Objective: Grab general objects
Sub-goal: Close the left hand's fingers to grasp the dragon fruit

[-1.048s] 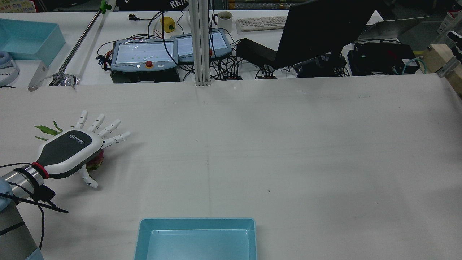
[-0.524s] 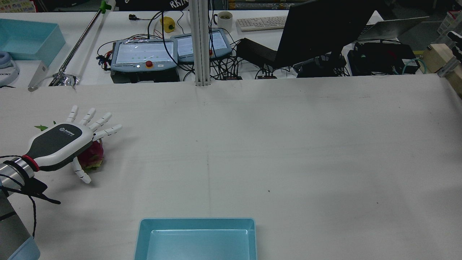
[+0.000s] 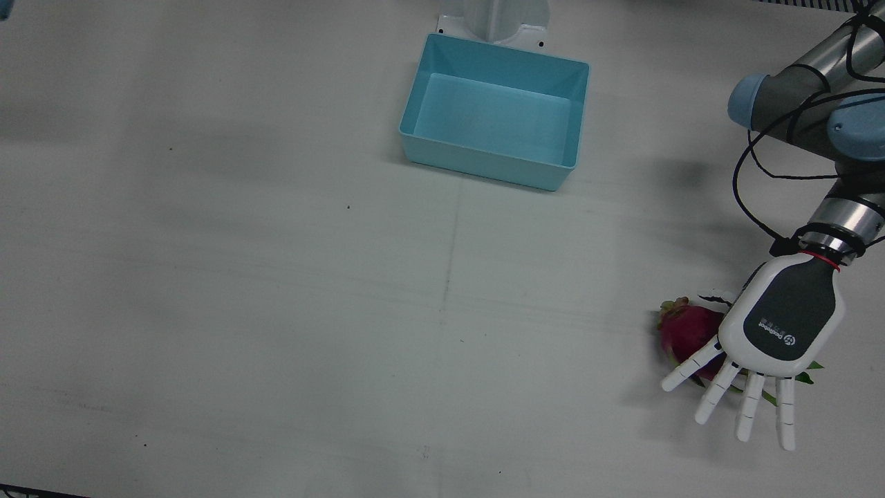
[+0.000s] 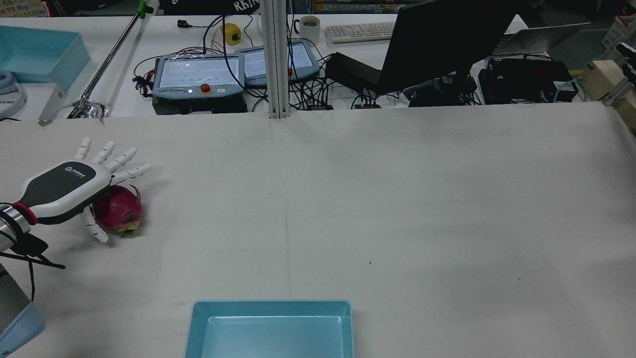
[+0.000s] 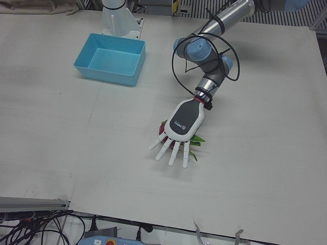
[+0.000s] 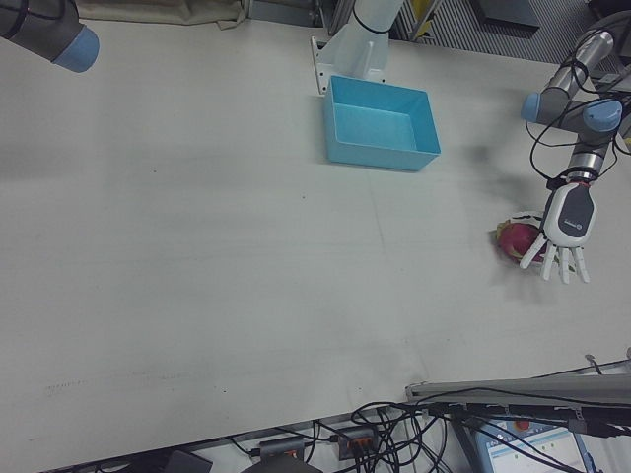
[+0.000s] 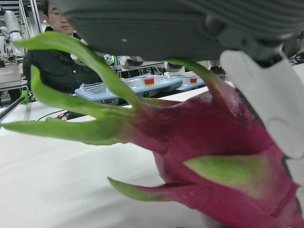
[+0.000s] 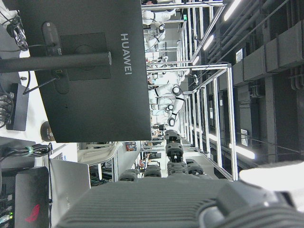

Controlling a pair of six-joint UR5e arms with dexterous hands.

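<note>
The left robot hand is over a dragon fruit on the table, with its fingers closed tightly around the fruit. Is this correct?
Not quite. The left robot hand is over the dragon fruit, but its fingers are spread and extended, not closed around it. The front view shows this.

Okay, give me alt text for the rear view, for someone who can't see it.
The left hand, fingers spread, hovers over a pink dragon fruit at the table's left edge. A blue bin sits at the near edge, with monitors and cables behind.

We see a white table [image 3: 276,311] carrying a light blue bin [image 3: 495,111] at its near middle edge and a dragon fruit [image 4: 118,213] far to its left.
</note>
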